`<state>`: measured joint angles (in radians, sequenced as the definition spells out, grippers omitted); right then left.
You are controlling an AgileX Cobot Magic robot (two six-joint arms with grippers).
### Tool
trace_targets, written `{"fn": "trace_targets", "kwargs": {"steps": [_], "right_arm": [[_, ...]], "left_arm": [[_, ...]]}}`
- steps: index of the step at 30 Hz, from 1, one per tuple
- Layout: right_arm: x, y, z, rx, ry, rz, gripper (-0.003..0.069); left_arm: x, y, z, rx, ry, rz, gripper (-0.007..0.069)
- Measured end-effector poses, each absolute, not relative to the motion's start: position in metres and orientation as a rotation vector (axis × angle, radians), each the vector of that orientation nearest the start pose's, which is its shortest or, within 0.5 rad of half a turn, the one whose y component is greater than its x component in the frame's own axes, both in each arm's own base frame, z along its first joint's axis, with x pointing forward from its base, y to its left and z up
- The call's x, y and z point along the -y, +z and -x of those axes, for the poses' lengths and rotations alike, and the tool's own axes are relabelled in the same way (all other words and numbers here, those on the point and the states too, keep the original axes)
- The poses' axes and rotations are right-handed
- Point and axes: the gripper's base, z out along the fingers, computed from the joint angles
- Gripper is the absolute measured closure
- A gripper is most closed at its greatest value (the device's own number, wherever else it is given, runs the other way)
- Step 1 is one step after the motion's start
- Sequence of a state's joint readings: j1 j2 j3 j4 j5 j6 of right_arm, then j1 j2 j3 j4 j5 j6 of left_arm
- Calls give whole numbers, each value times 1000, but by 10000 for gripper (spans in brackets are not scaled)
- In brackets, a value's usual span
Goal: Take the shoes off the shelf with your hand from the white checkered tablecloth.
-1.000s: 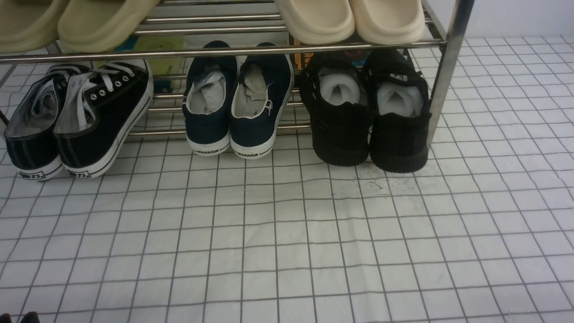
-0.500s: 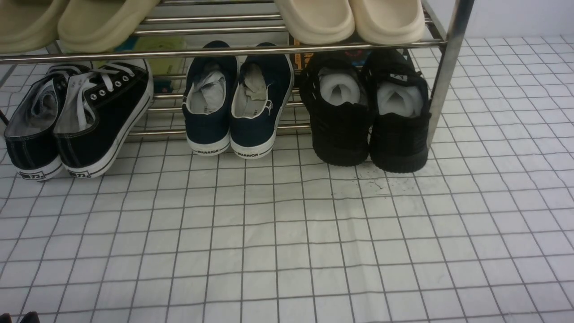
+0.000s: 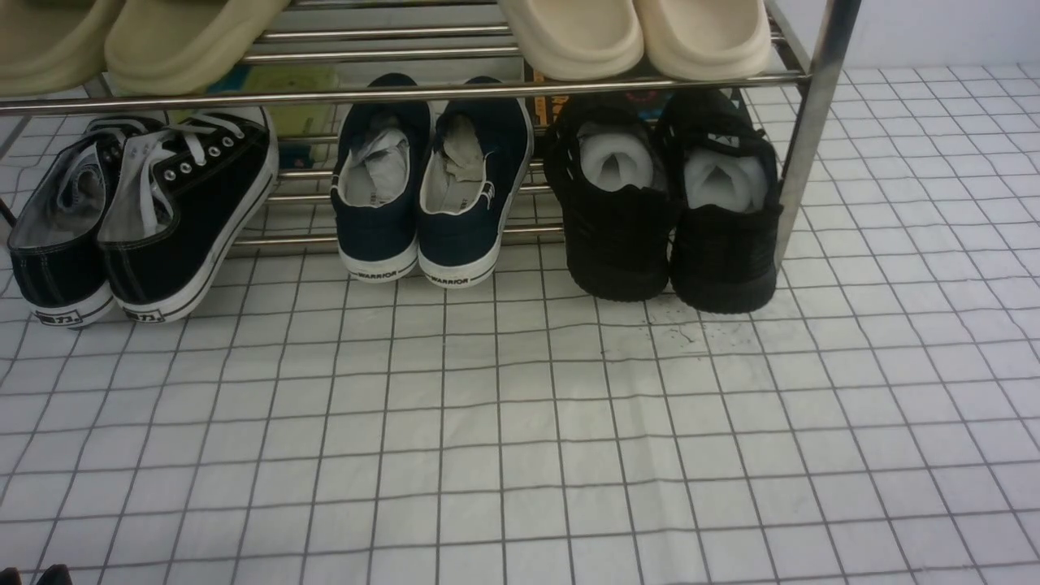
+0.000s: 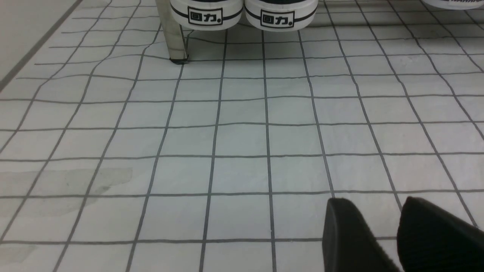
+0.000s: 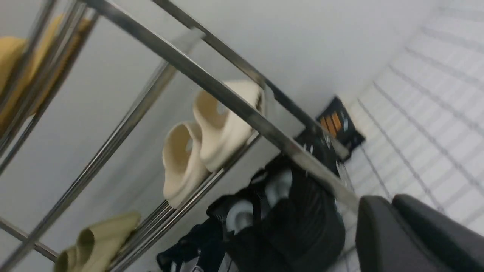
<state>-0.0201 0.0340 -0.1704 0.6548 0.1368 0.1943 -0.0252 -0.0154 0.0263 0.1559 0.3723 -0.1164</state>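
The all-black knit shoes (image 3: 666,211) with white paper stuffing stand at the right end of the chrome shelf's (image 3: 808,138) lowest tier, heels toward me, on the white checkered tablecloth (image 3: 520,422). They also show, blurred, in the right wrist view (image 5: 295,223) behind a shelf bar (image 5: 227,98). My right gripper (image 5: 383,200) is shut and empty, off to the side of the shoes and apart from them; it is out of the front view. My left gripper (image 4: 372,200) hovers low over the cloth, fingers slightly apart and empty; only a dark tip of it (image 3: 41,575) shows in the front view.
Black canvas lace-ups with white soles (image 3: 138,219) and a navy WARRIOR pair (image 3: 431,195) share the lowest tier. Cream slippers (image 3: 634,32) and olive slippers (image 3: 122,41) sit on the tier above. A shelf post foot (image 4: 174,37) stands ahead of my left gripper.
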Motion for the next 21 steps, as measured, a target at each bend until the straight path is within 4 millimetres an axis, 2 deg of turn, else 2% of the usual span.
{"fn": "trace_targets", "kwargs": {"steps": [1,3,5,7,8,9,13,16,18,19,20,21], "right_arm": [[-7,275,-48,-1401,655,-479,652],[-11,296,-55,-1497,544,-348,665],[-15,306,-65,-1637,492,-258,662],[-22,305,-86,-1900,481,-182,659],[-22,307,-88,-1918,481,-175,659],[-26,302,-108,-2107,502,-160,659],[-36,291,-160,-2473,632,-88,659],[-53,292,-193,-2562,827,85,659],[-76,295,-219,-2570,979,265,659],[-76,295,-222,-2571,991,262,659],[-104,296,-241,-2580,1072,417,659],[-105,300,-245,-2567,1069,425,659]], "left_arm": [[-4,172,-52,-1863,55,-11,385],[-4,172,-52,-1863,55,-11,385],[-4,172,-52,-1863,55,-11,385],[-4,172,-52,-1863,55,-11,385],[-4,172,-52,-1863,55,-11,385],[-4,172,-52,-1863,55,-11,385],[-4,172,-52,-1863,55,-11,385],[-4,172,-52,-1863,55,-11,385],[-4,172,-52,-1863,55,-11,385],[-4,172,-52,-1863,55,-11,385],[-4,172,-52,-1863,55,-11,385],[-4,172,-52,-1863,55,-11,385]]}}
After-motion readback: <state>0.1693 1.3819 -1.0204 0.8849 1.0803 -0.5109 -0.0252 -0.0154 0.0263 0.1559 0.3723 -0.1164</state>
